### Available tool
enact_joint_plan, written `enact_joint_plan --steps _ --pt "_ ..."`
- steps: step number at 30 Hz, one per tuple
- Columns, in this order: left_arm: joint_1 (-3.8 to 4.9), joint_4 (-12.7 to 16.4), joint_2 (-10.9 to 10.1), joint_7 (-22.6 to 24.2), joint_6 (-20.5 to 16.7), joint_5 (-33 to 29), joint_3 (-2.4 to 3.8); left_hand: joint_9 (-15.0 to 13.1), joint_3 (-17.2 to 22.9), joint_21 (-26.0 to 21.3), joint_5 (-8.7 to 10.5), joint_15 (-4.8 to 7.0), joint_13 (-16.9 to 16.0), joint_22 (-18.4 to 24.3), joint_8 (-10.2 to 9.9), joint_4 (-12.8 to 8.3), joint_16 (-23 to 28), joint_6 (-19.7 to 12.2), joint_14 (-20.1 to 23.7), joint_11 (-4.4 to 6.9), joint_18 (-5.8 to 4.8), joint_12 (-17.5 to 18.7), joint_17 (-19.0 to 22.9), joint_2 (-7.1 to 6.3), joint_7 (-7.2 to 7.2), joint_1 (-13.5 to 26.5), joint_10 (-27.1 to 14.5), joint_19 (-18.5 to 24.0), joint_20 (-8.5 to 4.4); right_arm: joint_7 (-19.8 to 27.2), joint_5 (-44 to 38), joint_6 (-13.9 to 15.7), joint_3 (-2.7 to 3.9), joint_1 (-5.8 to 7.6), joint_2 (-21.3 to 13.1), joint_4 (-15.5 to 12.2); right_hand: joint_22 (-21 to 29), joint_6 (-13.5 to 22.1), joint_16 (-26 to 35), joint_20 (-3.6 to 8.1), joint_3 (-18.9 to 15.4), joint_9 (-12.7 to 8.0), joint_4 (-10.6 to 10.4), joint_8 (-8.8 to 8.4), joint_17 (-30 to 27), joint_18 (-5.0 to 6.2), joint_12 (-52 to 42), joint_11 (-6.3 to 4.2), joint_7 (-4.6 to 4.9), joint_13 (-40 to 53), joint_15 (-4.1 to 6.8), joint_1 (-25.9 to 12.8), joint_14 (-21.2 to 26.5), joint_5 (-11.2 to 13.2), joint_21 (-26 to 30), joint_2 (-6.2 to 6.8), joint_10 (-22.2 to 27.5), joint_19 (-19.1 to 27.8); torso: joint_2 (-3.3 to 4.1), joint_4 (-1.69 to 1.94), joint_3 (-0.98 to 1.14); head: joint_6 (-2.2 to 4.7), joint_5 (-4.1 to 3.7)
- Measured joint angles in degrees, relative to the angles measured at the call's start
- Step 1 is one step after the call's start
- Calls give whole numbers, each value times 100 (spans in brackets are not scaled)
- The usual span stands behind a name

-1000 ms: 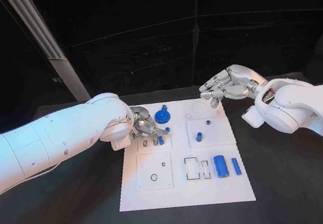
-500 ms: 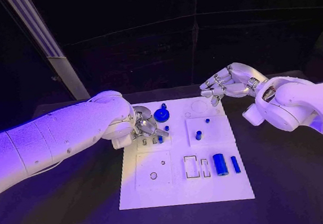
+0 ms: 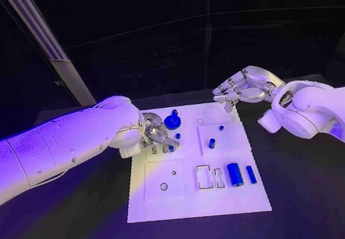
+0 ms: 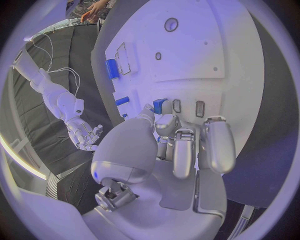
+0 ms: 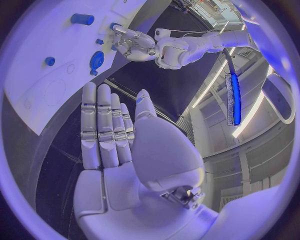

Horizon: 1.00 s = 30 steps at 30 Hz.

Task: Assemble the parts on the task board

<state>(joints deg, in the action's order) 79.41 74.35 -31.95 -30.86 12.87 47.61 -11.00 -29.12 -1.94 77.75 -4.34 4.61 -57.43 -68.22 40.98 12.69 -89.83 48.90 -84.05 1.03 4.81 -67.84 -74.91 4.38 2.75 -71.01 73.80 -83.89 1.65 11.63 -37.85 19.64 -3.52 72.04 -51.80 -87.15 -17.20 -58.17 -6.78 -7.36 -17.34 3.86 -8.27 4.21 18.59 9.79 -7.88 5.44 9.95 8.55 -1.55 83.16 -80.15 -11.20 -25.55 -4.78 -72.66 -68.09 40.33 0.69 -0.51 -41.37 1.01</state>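
Note:
The white task board (image 3: 198,204) lies mid-table. My left hand (image 3: 153,136) is low over its far left part. Its thumb and a fingertip hover over a small blue part (image 4: 158,106) standing beside two empty slots (image 4: 177,106); the same part (image 3: 171,148) shows just under the fingers in the head view. A blue gear (image 3: 173,122) sits just behind that hand. My right hand (image 3: 243,90) hovers above the board's far right corner, fingers straight and together (image 5: 103,125), holding nothing. A blue cylinder (image 3: 235,175) and a thin blue bar (image 3: 252,174) lie near right.
Small blue pegs (image 3: 212,145) (image 3: 221,129) stand in the board's right middle plate. An empty rectangular recess (image 3: 205,177) and a round hole (image 3: 164,187) are on the near half. Black table (image 3: 324,194) surrounds the board. A slanted pale post (image 3: 53,52) rises behind on the left.
The right hand has stayed still. The left hand and the parts stay where they were.

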Motion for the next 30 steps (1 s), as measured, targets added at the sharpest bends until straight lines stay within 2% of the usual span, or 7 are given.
enact_joint_plan --steps 3,7,9,13,16,18,30 --pt "0 0 6 0 -4 1 0 -14 315 0 -4 46 14 0 13 -194 0 -61 5 38 1 0 0 105 -42 -317 -39 -25 -29 -2 0 -2 0 0 10 9 0 0 0 0 0 0 0 0 0 0 22 0 0 0 0 0 0 0 13 0 0 0 1 -1 0 -8 0" --pt "20 3 9 3 -21 1 13 -19 750 0 -16 52 39 0 0 -376 0 -133 10 38 0 37 0 101 -30 -515 -43 -9 -52 -4 0 -5 0 0 19 21 5 0 0 -22 0 0 0 0 0 0 22 0 0 0 -20 0 20 0 28 0 0 22 1 -2 0 -13 2" --pt "23 4 10 11 -35 1 14 -19 953 0 -17 52 61 0 -13 -233 0 -164 10 30 0 62 0 49 -18 -598 -51 -7 -72 -5 0 -7 0 0 21 27 5 0 7 -21 0 0 0 0 1 0 22 0 0 0 -20 0 20 -24 28 0 0 21 2 -2 0 -19 3" --pt "12 20 -6 32 -73 1 5 -70 1510 0 -185 52 88 1 -36 67 0 -185 10 51 0 90 0 -201 0 -558 -30 -2 -86 -10 0 -16 0 0 25 35 14 0 31 -21 0 0 0 0 1 0 25 0 0 1 -20 0 20 -95 28 0 0 21 2 -3 3 -29 3" --pt "4 52 -52 56 -90 1 0 -226 2713 0 -188 52 110 -5 129 -62 0 -206 10 38 0 90 0 -680 20 -72 -16 -2 -86 -12 0 -24 0 0 29 39 21 0 31 -21 -16 0 16 0 1 0 48 0 0 1 -20 26 20 -134 53 -26 0 21 1 -5 5 -36 3" --pt "3 72 -80 68 -94 1 -1 -268 3003 0 -188 52 119 -4 174 -123 0 -206 10 44 0 90 0 -778 20 75 4 -2 -86 -13 0 -28 0 0 31 42 27 0 58 -21 -16 0 16 0 1 0 48 0 0 -5 -20 31 20 -180 54 -31 0 21 1 -5 6 -40 4" --pt "2 285 -313 167 -224 -22 -2 -393 3370 0 -569 51 135 -58 305 -251 0 -235 10 60 0 90 0 -950 9 382 46 -1 -85 -16 0 -46 0 -1 54 81 28 20 67 -21 -31 0 1 0 1 0 68 0 20 -5 -20 31 20 -227 54 -30 0 21 -4 5 4 -46 16"
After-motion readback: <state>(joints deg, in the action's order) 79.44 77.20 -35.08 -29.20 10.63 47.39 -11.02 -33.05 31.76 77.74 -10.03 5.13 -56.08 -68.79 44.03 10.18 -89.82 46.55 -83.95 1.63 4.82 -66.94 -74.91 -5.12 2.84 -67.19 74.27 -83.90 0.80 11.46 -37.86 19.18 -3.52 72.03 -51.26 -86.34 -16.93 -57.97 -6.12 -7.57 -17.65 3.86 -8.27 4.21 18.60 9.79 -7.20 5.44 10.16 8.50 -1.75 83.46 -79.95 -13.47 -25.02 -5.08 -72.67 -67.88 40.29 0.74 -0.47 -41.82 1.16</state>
